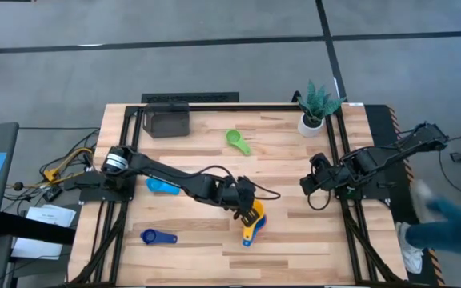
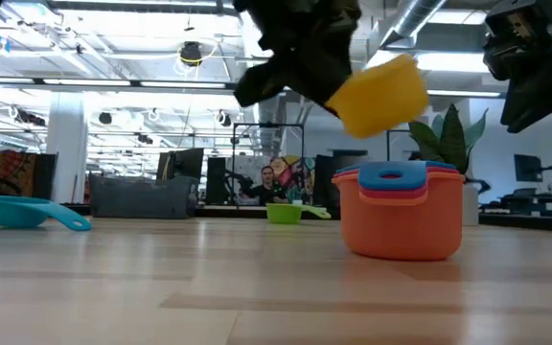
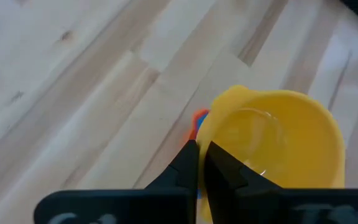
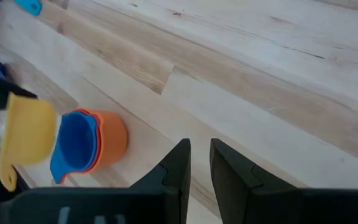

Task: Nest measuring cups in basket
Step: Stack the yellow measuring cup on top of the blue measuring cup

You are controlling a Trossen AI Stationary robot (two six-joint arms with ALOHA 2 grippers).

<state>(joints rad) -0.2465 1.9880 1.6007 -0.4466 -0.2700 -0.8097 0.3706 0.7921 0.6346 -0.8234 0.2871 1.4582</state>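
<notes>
- The left tool grips the yellow measuring cup by its rim, holding it tilted in the air just above the nested stack.
- The stack, an orange cup with red and blue cups inside, stands on the wooden desk.
- The right tool hangs narrowly parted and empty near the desk's right edge.
- Green, light blue and dark blue cups lie apart; the grey basket sits at the far left corner.
</notes>
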